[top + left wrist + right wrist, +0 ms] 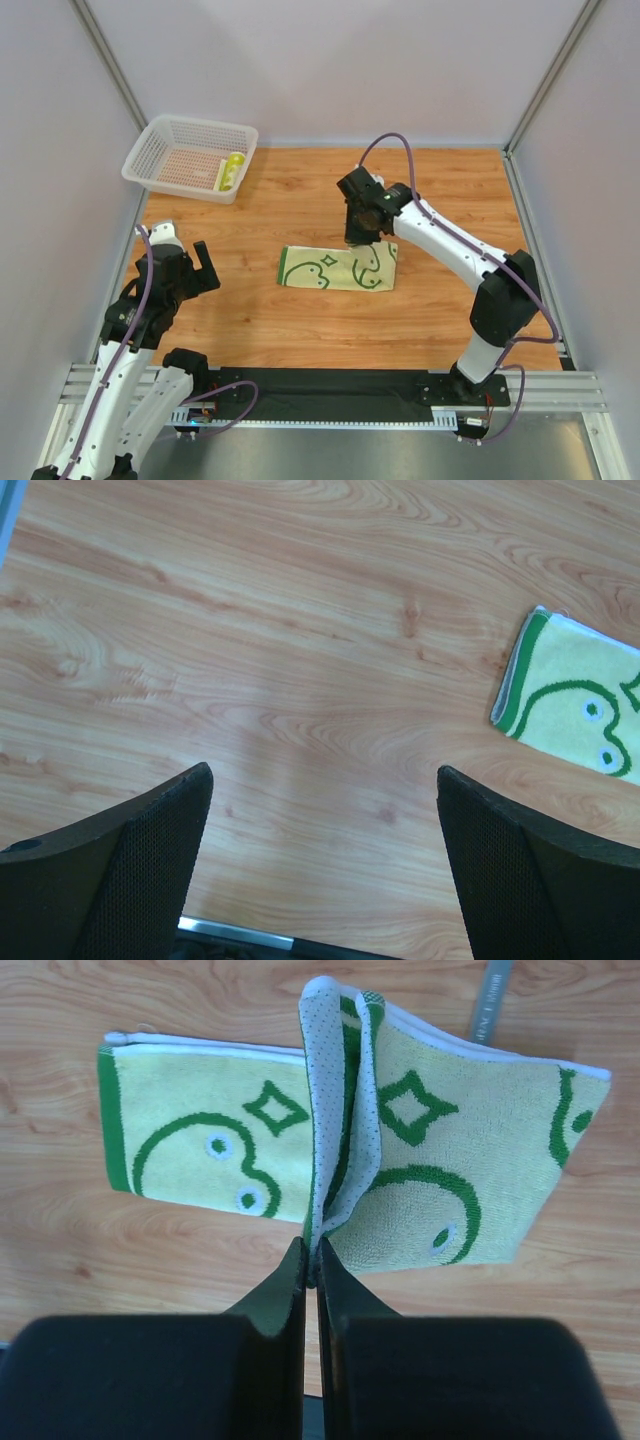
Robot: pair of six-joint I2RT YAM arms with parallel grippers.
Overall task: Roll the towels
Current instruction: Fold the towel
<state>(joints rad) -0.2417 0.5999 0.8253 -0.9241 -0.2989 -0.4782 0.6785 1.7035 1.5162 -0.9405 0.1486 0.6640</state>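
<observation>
broadly, the wooden table (pixel 300 330) fills the floor of a pale-walled enclosure, with both arms rising from its near edge. at the far left corner sits a white mesh basket (pixel 152 150), well apart from the arms. near the middle of the table lies the patterned towel (pixel 325 268), a cream-yellow cloth with green swirls and diamond marks and a green band at its left end. most of it rests flat on the wood, long side running left to right. inside the basket, against its right wall, rests a yellow-green towel (pixel 232 171), rolled into a short cylinder. the right gripper (pixel 311 1260) stands over the patterned towel's far edge toward its right end, jaws pressed together on a pinched ridge of cloth that rises off the table. the left gripper (pixel 325 775) hovers over bare wood to the left of the patterned towel, jaws spread wide, holding nothing.
</observation>
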